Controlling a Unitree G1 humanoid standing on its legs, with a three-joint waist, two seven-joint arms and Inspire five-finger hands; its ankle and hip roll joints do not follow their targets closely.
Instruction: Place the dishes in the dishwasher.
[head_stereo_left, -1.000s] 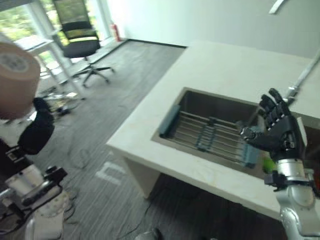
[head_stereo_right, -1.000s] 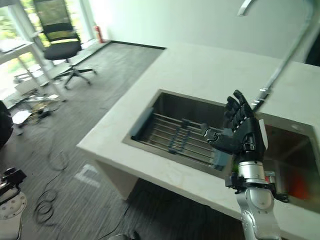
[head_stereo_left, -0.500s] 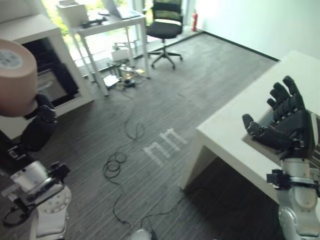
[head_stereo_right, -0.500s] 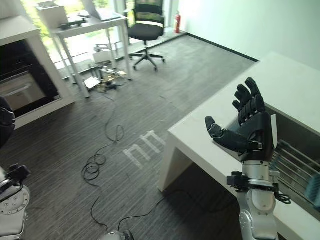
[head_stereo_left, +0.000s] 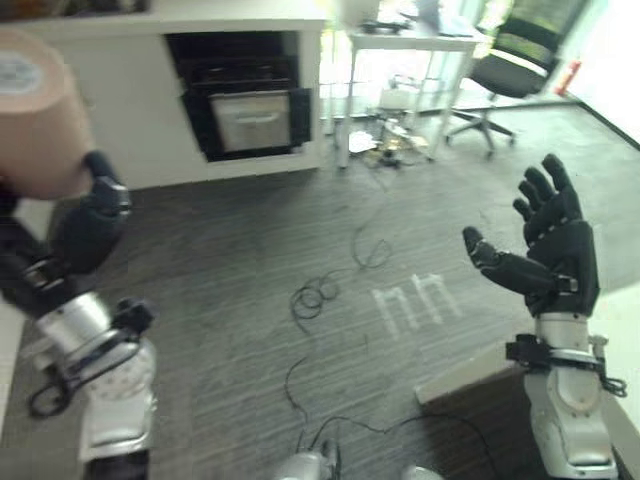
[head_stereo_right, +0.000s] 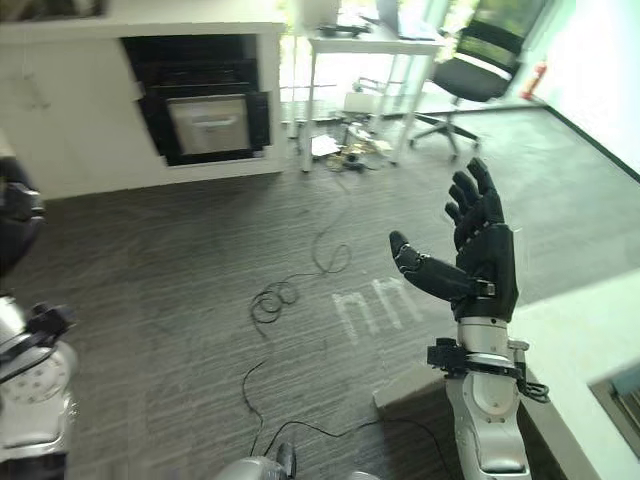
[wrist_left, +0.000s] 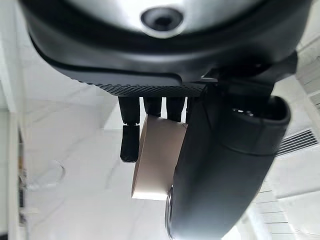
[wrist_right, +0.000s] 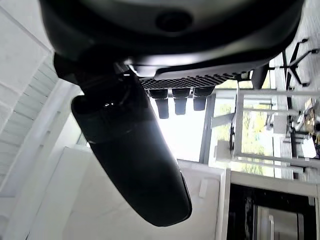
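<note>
Now left hand (head_stereo_left: 85, 225) fingers clamped on tan cup (head_stereo_left: 35, 125), right hand (head_stereo_right: 480, 255) fingers spread apart, raised

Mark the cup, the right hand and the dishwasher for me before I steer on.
tan cup (head_stereo_left: 35, 125): left eye view, on its side wall, above the left hand (head_stereo_left: 88, 232) that holds it.
right hand (head_stereo_right: 485, 265): right eye view, on the palm.
dishwasher (head_stereo_right: 208, 122): right eye view, on its pale front panel.

Office chair (head_stereo_left: 520, 62), white desk (head_stereo_right: 365, 45)
</note>
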